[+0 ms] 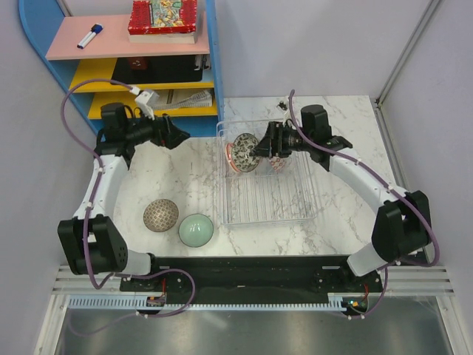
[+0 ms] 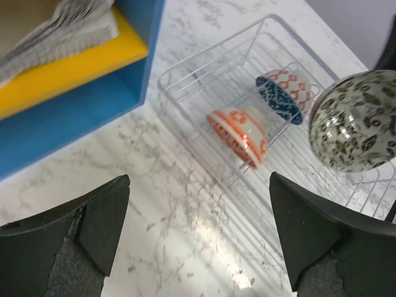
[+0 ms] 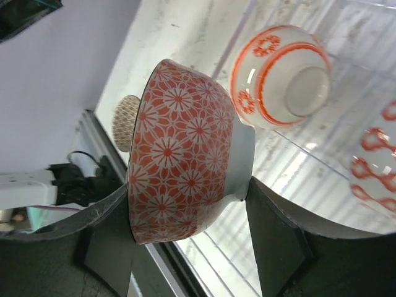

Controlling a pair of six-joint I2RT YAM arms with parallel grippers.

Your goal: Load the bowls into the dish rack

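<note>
— Where is the flowered bowl [image 3: 185, 142] sitting just now?

— It isn't sitting yet. The right gripper [image 3: 189, 198] is clamping it, one finger by the rim and one by the foot. It is hanging on its side over the far left part of the rack [image 1: 273, 203]. From above its face is looking grey and flecked, while the orange flowers are showing on the outside.

— What is already filling that corner?

— Two bowls are leaning on edge there, the ringed bowl [image 2: 238, 133] and beside it the blue and red bowl [image 2: 281, 93]. The flowered bowl is hovering near them, on the side toward the rack's middle. Whether it is touching the ribs I cannot tell.

— So how should the lowering be going?

— I'd be keeping it tilted on edge like the other two and easing it straight down into the next free slot. I'd be leaving a gap so it isn't knocking the ringed bowl, and letting go only once the ribs are carrying it, or it may end up rolling flat.

— And the left gripper [image 2: 198, 179]?

— It is standing wide open and empty above the tabletop [image 1: 185, 177], just off the rack's far left corner. The lattice bowl [image 1: 160, 216] and the green bowl [image 1: 196, 230] are waiting side by side toward the tabletop's near left edge, so that's where I'd be sending it next
</note>
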